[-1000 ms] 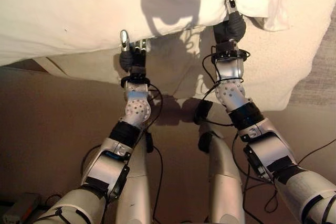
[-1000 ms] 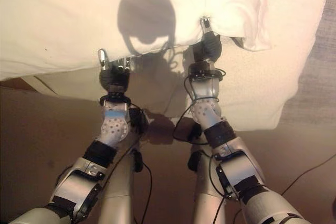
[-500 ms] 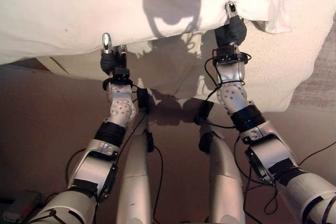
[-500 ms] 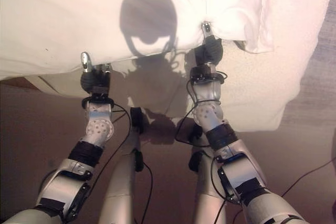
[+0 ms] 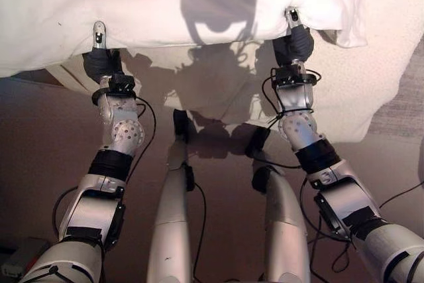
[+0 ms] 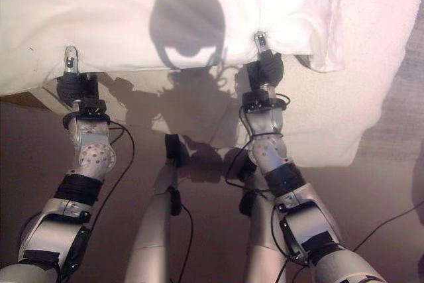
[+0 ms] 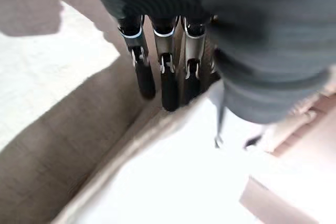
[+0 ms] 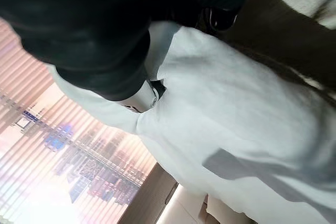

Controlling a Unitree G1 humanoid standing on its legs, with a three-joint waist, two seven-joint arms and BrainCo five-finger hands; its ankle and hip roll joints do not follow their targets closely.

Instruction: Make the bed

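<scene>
Both hands at the near edge of the bed, well apart along it; right hand [image 5: 293, 43] pinching the white sheet [image 5: 165, 4] into a pucker, thumb on top, clamped on the cloth; left hand [image 5: 101, 63] at the same hem, thumb raised, fingers [image 7: 163, 80] straight and together under the fold — closing on the hem, not yet clamped. Sheet's long edge running left to right between the hands, lying over the textured cream blanket [image 5: 371, 77] that hangs below.
</scene>
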